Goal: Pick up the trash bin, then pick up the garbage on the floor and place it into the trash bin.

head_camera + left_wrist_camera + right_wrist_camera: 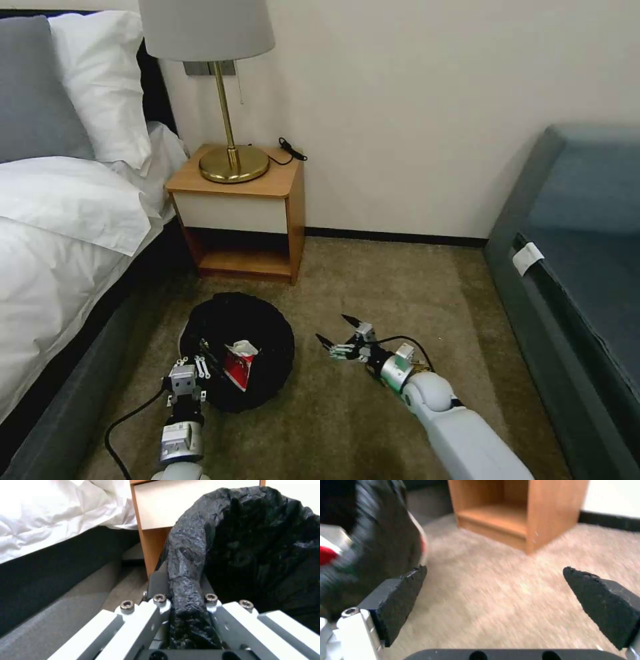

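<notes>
Your left gripper is clamping the left rim of the trash bin, its fingers closed on a fold of the black bag that lines it. The left wrist view is showing that fold pinched between the two finger bars, with the bag's dark inside opening out beyond. The bin is sitting just in front of the nightstand, on the side toward the bed, and it is tilting so that its mouth faces you. A red-white snack bag is lying inside it, close to the gripped edge.

Your right gripper is hanging wide open with nothing between its jaws, over bare carpet in front of the nightstand and beside the bin, on the side away from the bed. In the right wrist view its two black pads are standing far apart, with carpet between them, the nightstand's open lower shelf ahead and the bin's dark side at the edge.

A brass lamp is standing on the nightstand.
</notes>
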You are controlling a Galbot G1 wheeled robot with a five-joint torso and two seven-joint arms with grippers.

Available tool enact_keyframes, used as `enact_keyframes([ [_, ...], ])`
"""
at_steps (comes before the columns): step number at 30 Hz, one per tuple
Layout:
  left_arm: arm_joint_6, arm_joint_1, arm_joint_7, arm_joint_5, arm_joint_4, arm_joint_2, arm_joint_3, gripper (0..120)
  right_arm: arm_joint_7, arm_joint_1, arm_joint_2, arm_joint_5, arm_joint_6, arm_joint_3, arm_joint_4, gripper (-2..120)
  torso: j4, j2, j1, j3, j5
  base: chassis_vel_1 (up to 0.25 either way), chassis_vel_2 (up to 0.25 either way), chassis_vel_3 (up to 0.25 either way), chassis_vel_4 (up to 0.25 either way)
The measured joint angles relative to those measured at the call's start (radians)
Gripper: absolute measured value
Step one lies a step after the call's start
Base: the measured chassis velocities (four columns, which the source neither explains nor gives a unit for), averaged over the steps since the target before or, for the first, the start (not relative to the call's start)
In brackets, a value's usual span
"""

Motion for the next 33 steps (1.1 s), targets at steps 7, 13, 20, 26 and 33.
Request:
enact_keyframes([
  [7, -0.018, 0.005, -0.002, -0.012, 0.021, 0.001, -0.005, 4, 0.001, 0.015, 0.006, -0.088, 0.011, 0.01, -0.119, 100, 0.0001, 0.0, 0.0, 0.0, 0.0, 0.0, 0.0, 0.0, 0.0],
  [13, -0.019, 0.017, -0.003, -0.016, 0.002, 0.0, -0.003, 4, 0.002, 0.019, 0.023, -0.163, 0.043, 0.038, -0.196, 100, 0.0001, 0.0, 0.0, 0.0, 0.0001, 0.0, 0.0, 0.0, 0.0],
  [20, -0.031, 0.03, -0.004, -0.015, 0.007, 0.001, -0.002, 4, 0.002, 0.016, 0.03, -0.215, 0.063, 0.079, -0.241, 100, 0.0001, 0.0, 0.0, 0.0, -0.0001, 0.0, 0.0, 0.0, 0.0],
  [26, -0.036, 0.035, -0.005, -0.009, 0.01, 0.0, 0.001, 4, 0.003, 0.016, 0.029, -0.258, 0.084, 0.112, -0.279, 100, 0.0001, 0.0, 0.0, 0.0, 0.0, 0.0, 0.0, 0.0, 0.0],
  [33, -0.037, 0.034, -0.01, 0.003, 0.019, -0.005, 0.008, 4, 0.027, 0.019, 0.02, -0.279, 0.093, 0.133, -0.309, 100, 0.0001, 0.0, 0.0, 0.0, 0.0001, 0.0, 0.0, 0.0, 0.0],
])
